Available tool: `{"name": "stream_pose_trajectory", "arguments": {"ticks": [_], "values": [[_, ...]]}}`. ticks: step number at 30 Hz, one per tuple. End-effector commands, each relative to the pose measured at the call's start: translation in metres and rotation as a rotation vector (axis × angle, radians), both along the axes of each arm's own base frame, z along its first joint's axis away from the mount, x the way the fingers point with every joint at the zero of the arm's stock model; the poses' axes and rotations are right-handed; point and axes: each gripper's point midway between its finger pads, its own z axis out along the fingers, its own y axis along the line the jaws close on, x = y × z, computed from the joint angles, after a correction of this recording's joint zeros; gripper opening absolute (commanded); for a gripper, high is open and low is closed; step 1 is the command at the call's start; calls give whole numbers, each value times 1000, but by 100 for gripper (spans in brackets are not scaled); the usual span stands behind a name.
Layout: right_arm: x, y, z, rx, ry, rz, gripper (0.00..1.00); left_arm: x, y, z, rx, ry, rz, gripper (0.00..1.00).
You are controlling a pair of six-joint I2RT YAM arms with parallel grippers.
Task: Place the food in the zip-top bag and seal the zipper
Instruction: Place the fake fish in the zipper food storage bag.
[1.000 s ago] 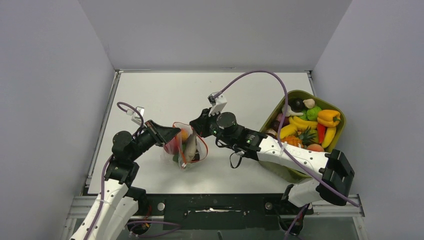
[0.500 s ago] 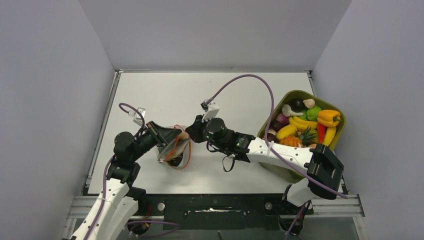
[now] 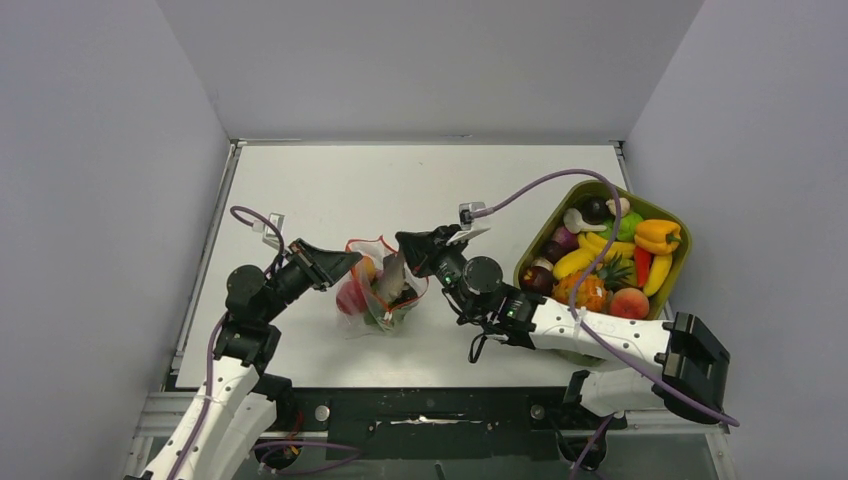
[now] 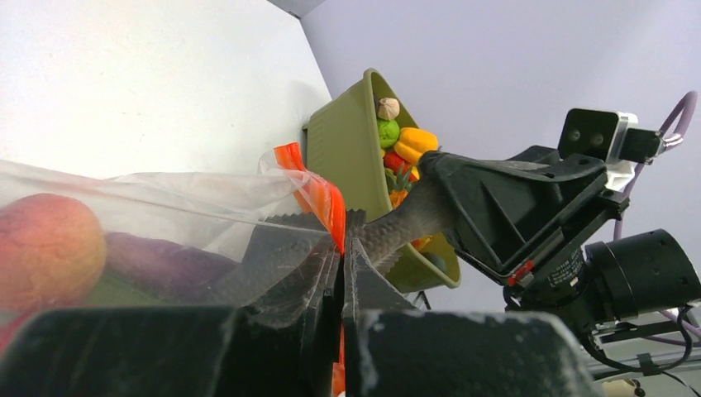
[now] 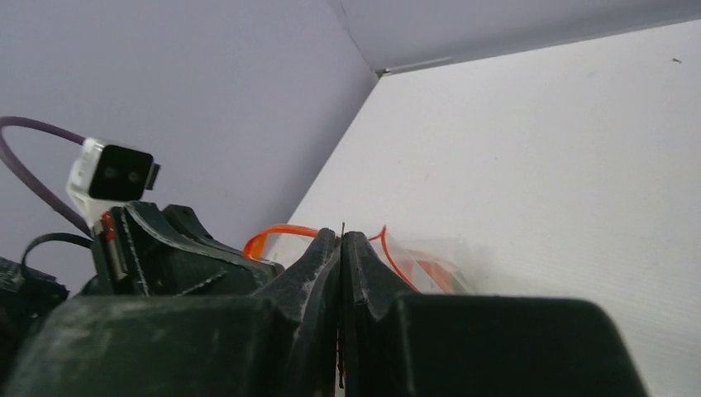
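The clear zip-top bag (image 3: 372, 312) hangs between my two grippers just above the table. It holds food: a peach-coloured piece (image 4: 45, 248), a dark purple piece (image 4: 157, 260), red and green pieces (image 3: 350, 297). A grey scaly fish-like piece (image 3: 392, 275) sticks out of its mouth. My left gripper (image 3: 345, 266) is shut on the orange-red zipper (image 4: 318, 190) at the left rim. My right gripper (image 3: 408, 243) is shut on the fish-like piece, with the zipper (image 5: 273, 231) curving to both sides of it.
An olive-green tub (image 3: 558, 207) stands at the right, full of toy fruits and vegetables (image 3: 605, 245); it also shows in the left wrist view (image 4: 339, 149). The right arm's purple cable arcs above the tub. Grey walls close in the table on three sides.
The bag swung left, then back right. My right arm has pulled back to the right and holds the fish-like piece. The bag's mouth is spread wider than half a second ago.
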Motion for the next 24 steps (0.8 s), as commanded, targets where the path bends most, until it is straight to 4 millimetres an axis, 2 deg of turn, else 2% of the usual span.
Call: {"name": "stream_pose_trajectory", "arguments": {"ticks": [1, 4, 7, 10, 14, 17, 20, 24], "values": [[0, -2, 51, 206, -107, -54, 0, 1, 1, 31, -79, -100, 16, 0], [-8, 6, 39, 159, -184, -31, 0, 1, 1, 30, -94, -91, 17, 0], [-12, 18, 10, 102, -185, 43, 0, 1, 1, 31, -114, -87, 15, 0], [-18, 27, -7, 31, -163, 115, 0, 0, 1, 33, -119, -86, 14, 0], [-22, 41, -25, -111, -77, 200, 14, 0, 2, 32, -119, -84, 22, 0], [-33, 49, -35, -169, -36, 282, 22, 1, 2, 31, -117, -82, 25, 0], [-40, 49, -47, -202, 36, 308, 0, 1, 2, 30, -114, -81, 22, 0], [-30, 38, -62, -260, 131, 230, 0, 1, 1, 27, -92, -88, 13, 0]]}}
